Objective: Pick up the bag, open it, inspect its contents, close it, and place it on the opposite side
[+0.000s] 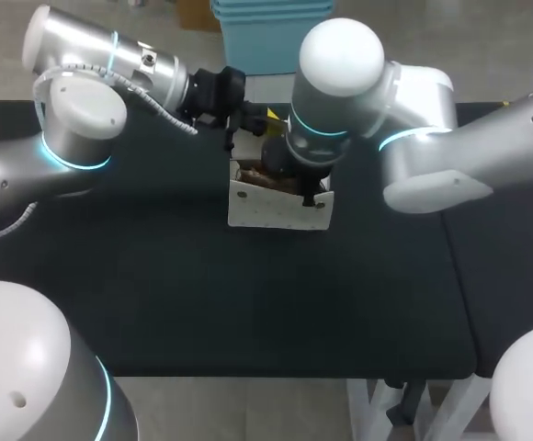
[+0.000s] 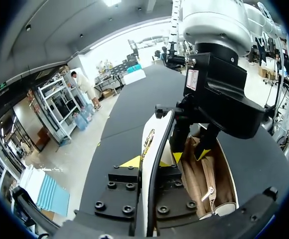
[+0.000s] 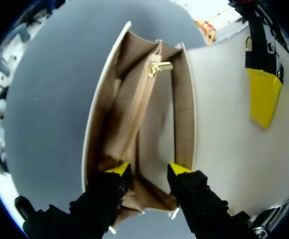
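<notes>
Black table [image 1: 156,303], white bag [image 1: 276,209] standing upright mid-table, mouth up. From above, right gripper [image 3: 149,170] dips into the mouth. Its jaws are apart, one tip on either side of the tan zip pocket [image 3: 145,99], not pinching it. It is likely spreading the lining for the inspect step. Farther back, left gripper [image 2: 147,163] has its jaws clamped on the flap [image 3: 224,124], holding it rearward so the mouth gapes. Bag sits under right jaws, just ahead of left. Closing and the move to the opposite side not yet done.
</notes>
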Tool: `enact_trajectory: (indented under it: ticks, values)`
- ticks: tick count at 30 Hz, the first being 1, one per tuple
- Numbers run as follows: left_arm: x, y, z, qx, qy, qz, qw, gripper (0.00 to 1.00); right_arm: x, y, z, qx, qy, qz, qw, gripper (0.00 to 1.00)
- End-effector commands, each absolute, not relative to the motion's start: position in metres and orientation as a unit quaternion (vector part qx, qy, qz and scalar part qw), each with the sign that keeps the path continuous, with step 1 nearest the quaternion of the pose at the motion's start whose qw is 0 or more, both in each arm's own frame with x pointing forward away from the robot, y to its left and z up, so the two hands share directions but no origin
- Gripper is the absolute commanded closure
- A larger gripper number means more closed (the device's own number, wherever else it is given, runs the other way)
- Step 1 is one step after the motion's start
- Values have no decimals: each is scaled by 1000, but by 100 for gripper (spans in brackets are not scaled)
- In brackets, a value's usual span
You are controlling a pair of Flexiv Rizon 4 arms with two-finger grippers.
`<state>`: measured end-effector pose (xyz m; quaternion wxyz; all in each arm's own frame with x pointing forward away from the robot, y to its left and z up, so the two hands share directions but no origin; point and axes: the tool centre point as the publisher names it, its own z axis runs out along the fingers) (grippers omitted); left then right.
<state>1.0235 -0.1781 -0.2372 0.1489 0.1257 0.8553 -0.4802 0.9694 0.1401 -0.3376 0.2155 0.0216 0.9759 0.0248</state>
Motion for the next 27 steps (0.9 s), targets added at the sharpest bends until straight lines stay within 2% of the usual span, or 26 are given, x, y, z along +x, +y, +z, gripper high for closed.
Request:
enact_trajectory:
  ticks: [1, 18, 27]
  values:
    - [1018, -178, -236, 131, 845, -494, 157, 100, 974, 145, -351, 22, 977, 17, 209, 0]
    - [1018, -178, -239, 169, 830, -501, 177, 100, 973, 147, -353, 22, 979, 16, 203, 0]
    - [1016, -179, -235, 168, 835, -499, 161, 100, 973, 147, -352, 23, 978, 16, 205, 0]
